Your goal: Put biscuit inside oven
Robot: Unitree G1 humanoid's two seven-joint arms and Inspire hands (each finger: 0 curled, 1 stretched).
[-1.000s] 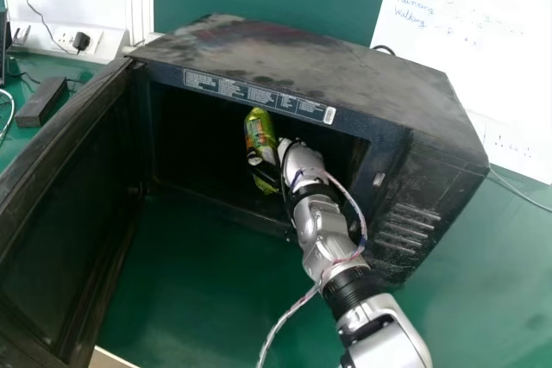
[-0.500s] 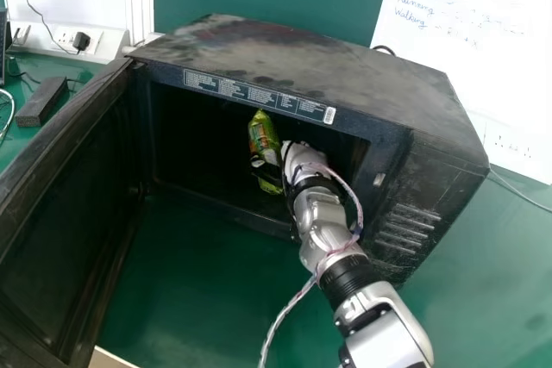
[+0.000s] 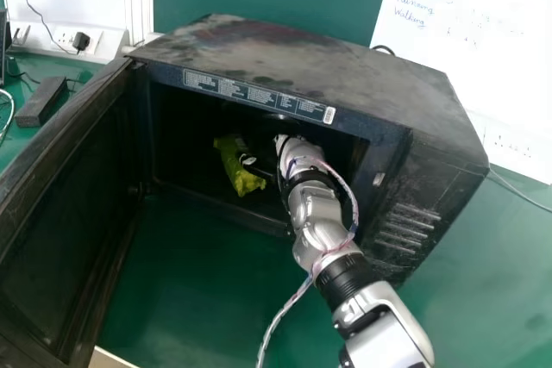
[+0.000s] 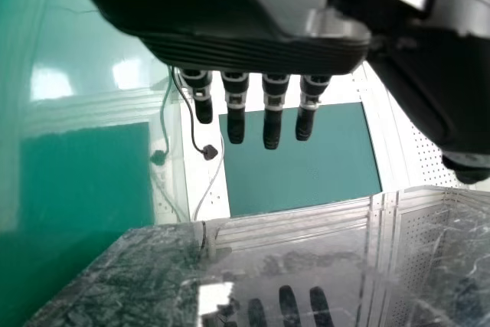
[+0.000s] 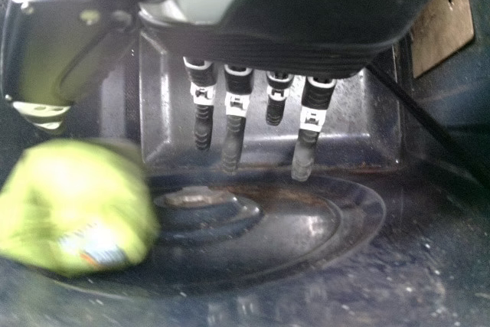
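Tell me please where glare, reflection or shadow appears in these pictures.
Head view: the oven is deeply shadowed inside; left wrist view: glare spots on the green surface, a shiny surface mirroring the left hand; right wrist view: small glint on the turntable.

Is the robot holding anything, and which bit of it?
Nothing is held. The right hand is open, with the yellow-green biscuit packet outside its grip, inside the microwave oven. The left hand is open too.

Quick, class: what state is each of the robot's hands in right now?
Left hand: open, fingers straight, holding nothing.
Right hand: open, fingers straight, not gripping the green biscuit packet.
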